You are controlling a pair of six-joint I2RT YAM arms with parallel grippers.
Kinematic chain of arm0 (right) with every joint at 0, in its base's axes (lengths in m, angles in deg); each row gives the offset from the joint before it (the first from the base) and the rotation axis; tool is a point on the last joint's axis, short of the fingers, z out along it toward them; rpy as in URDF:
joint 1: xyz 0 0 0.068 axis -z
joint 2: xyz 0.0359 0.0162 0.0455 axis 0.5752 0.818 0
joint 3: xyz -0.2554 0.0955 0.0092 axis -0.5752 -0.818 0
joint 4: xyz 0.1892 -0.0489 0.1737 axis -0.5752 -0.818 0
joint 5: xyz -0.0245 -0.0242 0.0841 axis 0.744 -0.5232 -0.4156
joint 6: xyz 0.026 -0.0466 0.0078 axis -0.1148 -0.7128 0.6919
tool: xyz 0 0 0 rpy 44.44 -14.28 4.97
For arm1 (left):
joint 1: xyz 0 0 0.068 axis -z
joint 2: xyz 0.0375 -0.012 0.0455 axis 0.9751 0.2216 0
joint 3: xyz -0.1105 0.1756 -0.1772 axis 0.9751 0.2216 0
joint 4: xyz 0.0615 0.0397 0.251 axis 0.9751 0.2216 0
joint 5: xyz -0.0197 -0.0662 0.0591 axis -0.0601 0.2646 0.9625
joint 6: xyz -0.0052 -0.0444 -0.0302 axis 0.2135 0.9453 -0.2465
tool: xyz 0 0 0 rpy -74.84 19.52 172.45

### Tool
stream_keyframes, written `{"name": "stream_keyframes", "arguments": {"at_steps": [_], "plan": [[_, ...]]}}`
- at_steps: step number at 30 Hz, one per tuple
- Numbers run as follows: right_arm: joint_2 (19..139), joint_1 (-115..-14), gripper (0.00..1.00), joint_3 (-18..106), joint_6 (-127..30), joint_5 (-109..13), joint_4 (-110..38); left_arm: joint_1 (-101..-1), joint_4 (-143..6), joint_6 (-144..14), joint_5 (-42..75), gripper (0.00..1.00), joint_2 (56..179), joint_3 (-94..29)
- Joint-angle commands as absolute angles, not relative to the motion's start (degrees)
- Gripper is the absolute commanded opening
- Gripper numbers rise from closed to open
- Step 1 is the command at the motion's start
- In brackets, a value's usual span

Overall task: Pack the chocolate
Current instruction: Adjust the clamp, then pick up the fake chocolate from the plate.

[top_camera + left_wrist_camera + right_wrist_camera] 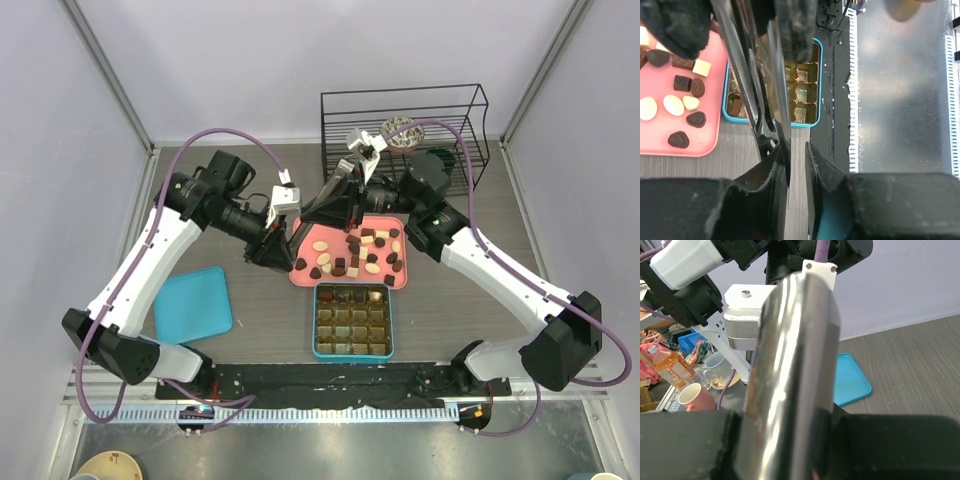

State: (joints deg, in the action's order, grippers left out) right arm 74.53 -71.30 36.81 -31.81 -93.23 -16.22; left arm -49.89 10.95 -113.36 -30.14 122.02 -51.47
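Two grippers, one pair of tongs by the pink tray

The chocolate lay scattered on the tray, and at least one brown piece sat in the teal box beside it. The right gripper was clamped on the tongs. The left gripper sat narrow round their joined end, but I couldn't tell if it really gripped.

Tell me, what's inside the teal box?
Rows of brown compartments fill the teal box, and most look empty. In the left wrist view, metal tongs cover its middle columns.
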Motion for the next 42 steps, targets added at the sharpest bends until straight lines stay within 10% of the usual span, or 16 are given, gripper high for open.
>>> {"name": "stream_keyframes", "arguments": {"at_steps": [1, 7, 19, 28, 42], "plan": [[72.7, -71.3, 0.07, 36.4, -29.6, -92.7, -11.6, -49.6, 25.0, -113.4, -27.6, 0.27, 119.8, -51.9], [70.2, -71.3, 0.02, 37.1, -36.2, -88.0, -18.4, -49.8, 18.5, -106.5, -13.8, 0.99, 116.1, -53.0], [65.9, -71.5, 0.01, 37.1, -50.2, -69.3, -31.5, -52.1, 4.5, -96.5, 15.1, 1.00, 110.1, -46.6], [66.1, -73.3, 0.01, 28.6, -60.6, -47.4, -28.6, -72.4, -12.6, -91.1, 13.8, 1.00, 112.8, -41.3], [77.4, -71.2, 0.01, 24.8, -50.9, -29.7, -17.8, -73.9, -16.4, -84.5, 11.2, 1.00, 119.8, -40.3]]}}
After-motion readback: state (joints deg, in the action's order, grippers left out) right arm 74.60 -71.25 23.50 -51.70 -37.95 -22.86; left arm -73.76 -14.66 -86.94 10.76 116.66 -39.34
